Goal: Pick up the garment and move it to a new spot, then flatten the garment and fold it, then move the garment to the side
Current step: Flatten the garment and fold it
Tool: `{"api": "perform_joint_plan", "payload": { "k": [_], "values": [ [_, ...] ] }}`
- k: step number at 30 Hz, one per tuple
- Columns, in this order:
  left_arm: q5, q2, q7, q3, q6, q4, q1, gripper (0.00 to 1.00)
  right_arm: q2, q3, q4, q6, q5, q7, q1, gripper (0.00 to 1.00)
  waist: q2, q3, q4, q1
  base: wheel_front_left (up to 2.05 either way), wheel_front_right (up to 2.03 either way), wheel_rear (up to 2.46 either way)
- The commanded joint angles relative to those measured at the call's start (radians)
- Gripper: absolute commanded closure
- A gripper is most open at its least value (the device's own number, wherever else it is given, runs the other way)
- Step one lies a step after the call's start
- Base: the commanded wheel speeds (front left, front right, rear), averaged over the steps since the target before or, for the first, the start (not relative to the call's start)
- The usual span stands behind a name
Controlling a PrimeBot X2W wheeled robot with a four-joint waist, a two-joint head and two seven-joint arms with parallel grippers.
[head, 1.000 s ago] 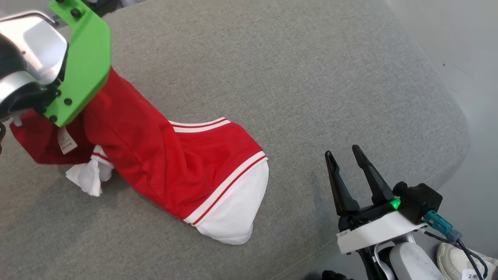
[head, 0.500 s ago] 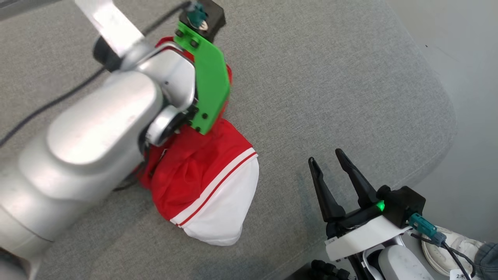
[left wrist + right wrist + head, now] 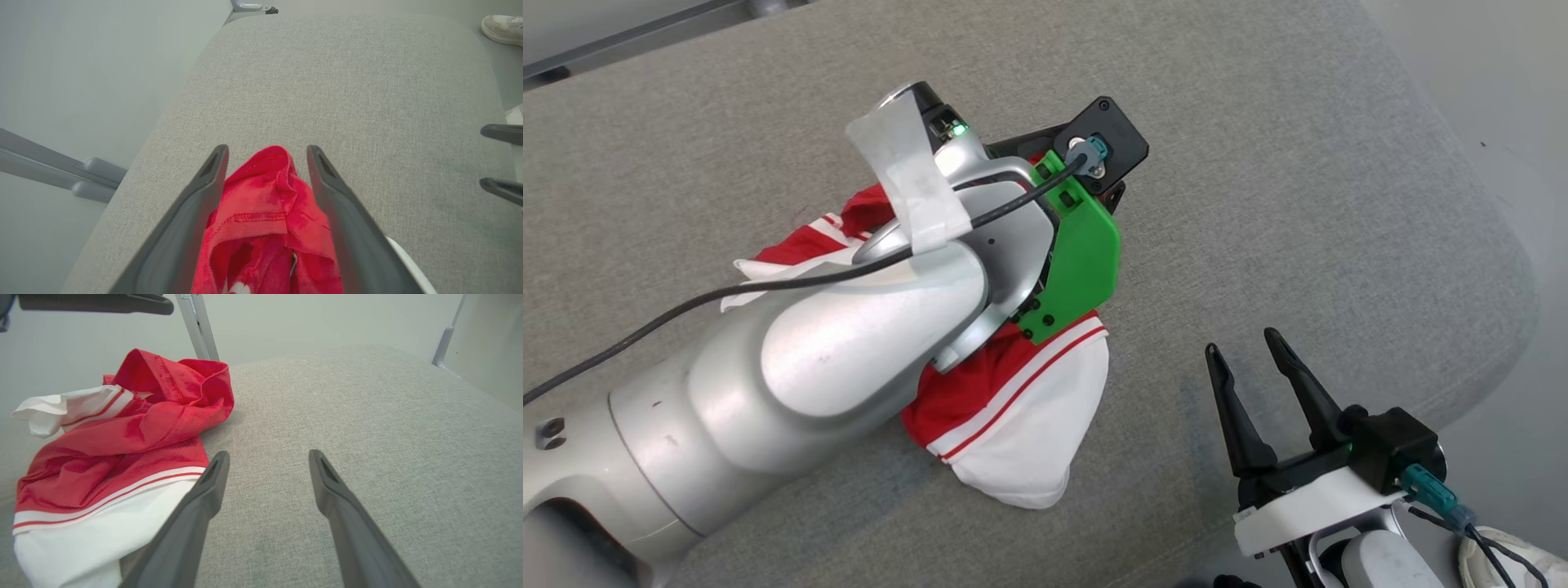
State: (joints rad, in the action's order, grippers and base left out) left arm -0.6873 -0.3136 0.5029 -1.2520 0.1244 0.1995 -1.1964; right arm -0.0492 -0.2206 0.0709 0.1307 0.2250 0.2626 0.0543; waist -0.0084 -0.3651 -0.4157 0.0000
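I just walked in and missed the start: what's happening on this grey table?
The robot is working on a red and white garment, which lies in a crumpled heap on the grey padded table. Its left pincer is over the heap, open, with red cloth lying loose between its jaws rather than pinched. The right pincer hovers open above bare table beside the garment's white end. Nothing is flattened or folded yet.
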Motion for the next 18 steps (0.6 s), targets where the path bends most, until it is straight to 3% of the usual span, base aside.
{"api": "perform_joint_plan", "payload": {
  "k": [1, 8, 17, 18],
  "values": [
    [0.006, -0.023, 0.000, 0.000, 0.009, -0.013, 0.019, 0.00, -0.002, 0.004, 0.001, 0.000, -0.015, 0.003, -0.012, 0.00, 0.0084, 0.024, 0.039, 0.0000, 0.00, 0.00, 0.00],
    [0.041, -0.111, 0.014, -0.013, -0.011, 0.006, 0.053, 0.00, -0.002, 0.003, -0.009, 0.000, -0.034, 0.003, 0.016, 0.00, 0.0084, 0.003, 0.064, 0.0000, 0.00, 0.00, 0.00],
    [0.120, -0.120, 0.014, -0.024, -0.065, 0.049, 0.059, 0.00, -0.002, -0.001, -0.011, 0.000, -0.020, 0.003, 0.014, 0.00, 0.0084, -0.045, 0.039, 0.0000, 0.00, 0.00, 0.00],
    [0.121, -0.115, 0.005, -0.024, -0.064, 0.049, 0.056, 0.39, -0.002, -0.003, -0.011, 0.000, -0.018, 0.003, 0.013, 0.00, 0.0084, -0.048, 0.034, 0.0000, 0.00, 0.00, 0.00]
  ]
}}
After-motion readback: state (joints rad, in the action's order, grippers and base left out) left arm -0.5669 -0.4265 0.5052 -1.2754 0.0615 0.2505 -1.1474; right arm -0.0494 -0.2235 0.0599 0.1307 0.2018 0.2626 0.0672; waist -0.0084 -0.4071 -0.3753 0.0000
